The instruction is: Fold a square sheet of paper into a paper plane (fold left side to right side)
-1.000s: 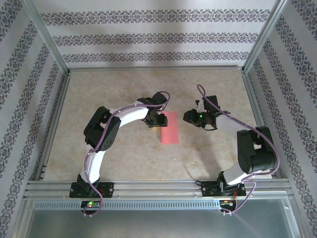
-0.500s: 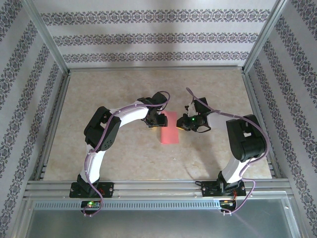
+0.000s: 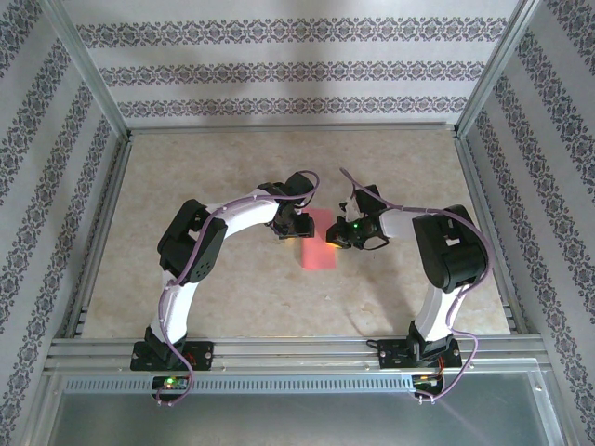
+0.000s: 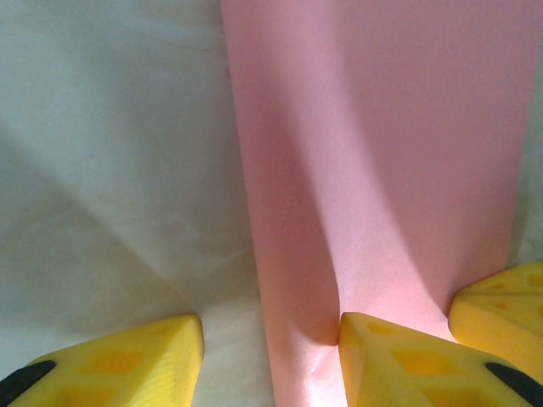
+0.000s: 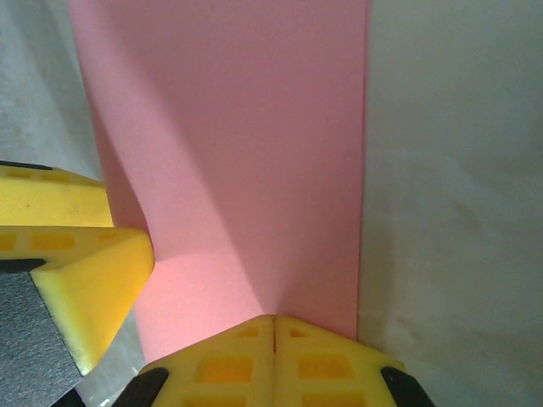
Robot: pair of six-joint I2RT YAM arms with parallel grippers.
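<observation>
Across the beige table (image 3: pixel 232 297) your right fingers (image 5: pixel 246 352) have just pressed together at the edge of the folded salmon-pink paper sheet (image 3: pixel 319 251), left fingers (image 4: pixel 390 356) spread opposite, so creasing seems next.

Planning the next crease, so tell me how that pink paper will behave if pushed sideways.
The pink paper looks thin and floppy: it ripples beside the left gripper, so a push would probably buckle it. Lying flat on the smooth table, it likely slides unless pinned.
</observation>
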